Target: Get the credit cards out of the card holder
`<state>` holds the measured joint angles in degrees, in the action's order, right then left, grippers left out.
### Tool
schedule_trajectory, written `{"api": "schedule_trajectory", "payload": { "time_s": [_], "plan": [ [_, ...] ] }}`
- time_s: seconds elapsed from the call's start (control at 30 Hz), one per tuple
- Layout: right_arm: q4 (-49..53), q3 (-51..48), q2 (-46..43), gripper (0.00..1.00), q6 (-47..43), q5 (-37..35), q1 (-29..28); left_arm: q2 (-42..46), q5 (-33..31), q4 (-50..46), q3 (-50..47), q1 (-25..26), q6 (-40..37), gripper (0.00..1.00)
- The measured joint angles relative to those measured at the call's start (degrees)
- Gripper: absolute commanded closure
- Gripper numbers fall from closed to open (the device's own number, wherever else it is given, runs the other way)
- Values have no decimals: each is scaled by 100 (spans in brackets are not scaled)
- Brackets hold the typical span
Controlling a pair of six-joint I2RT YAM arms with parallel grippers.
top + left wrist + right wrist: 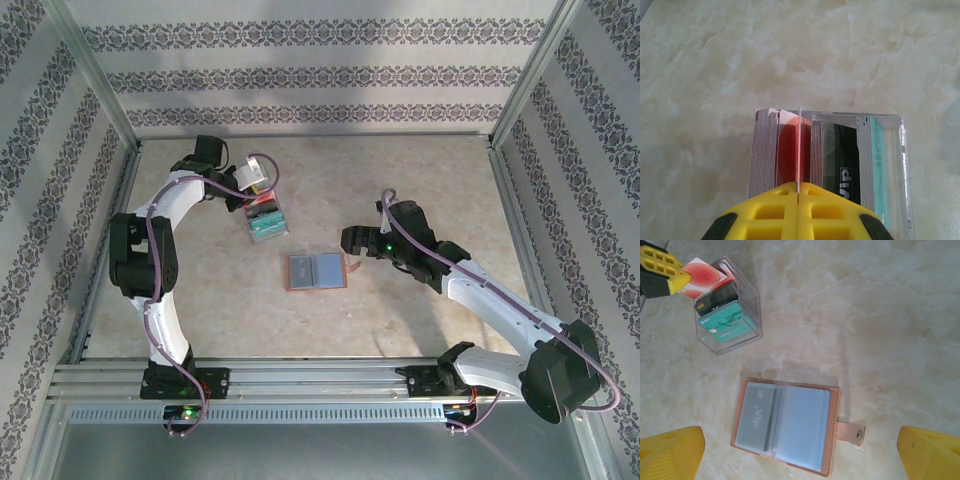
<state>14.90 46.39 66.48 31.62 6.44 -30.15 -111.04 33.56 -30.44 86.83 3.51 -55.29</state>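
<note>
The card holder (805, 427) lies open and flat on the table, tan with grey-blue pockets, its snap strap pointing right. A grey "Vip" credit card (756, 415) sits in its left pocket. The holder (317, 271) is at mid-table in the top view. My right gripper (801, 442) hovers above it, open, one yellow finger on each side and nothing between them. My left gripper (799, 186) is shut on a thin credit card (799, 150) seen edge-on. That card (705, 275) is white with a red circle and is held over a clear box.
A clear plastic box (747, 295) stands up and left of the holder, with red, black and teal cards upright in it. In the top view the box (268, 222) lies under the left gripper (255, 173). Patterned walls and metal rails enclose the table.
</note>
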Motion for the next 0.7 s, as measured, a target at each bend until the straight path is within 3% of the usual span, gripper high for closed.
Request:
{"api": "schedule_trajectory", "payload": {
  "time_s": [0.3,0.53,0.6,0.7],
  "plan": [
    [0,2,2,2,0,2,4,-195,-20,0,66,-20,-2,100],
    [-4,2,2,2,2,9,4,-216,28,7,74,-20,-2,86],
    [-4,2,0,2,4,48,4,-216,28,17,74,-20,-7,77],
    [-4,2,0,2,7,70,4,-216,57,35,76,-20,22,75]
  ]
}}
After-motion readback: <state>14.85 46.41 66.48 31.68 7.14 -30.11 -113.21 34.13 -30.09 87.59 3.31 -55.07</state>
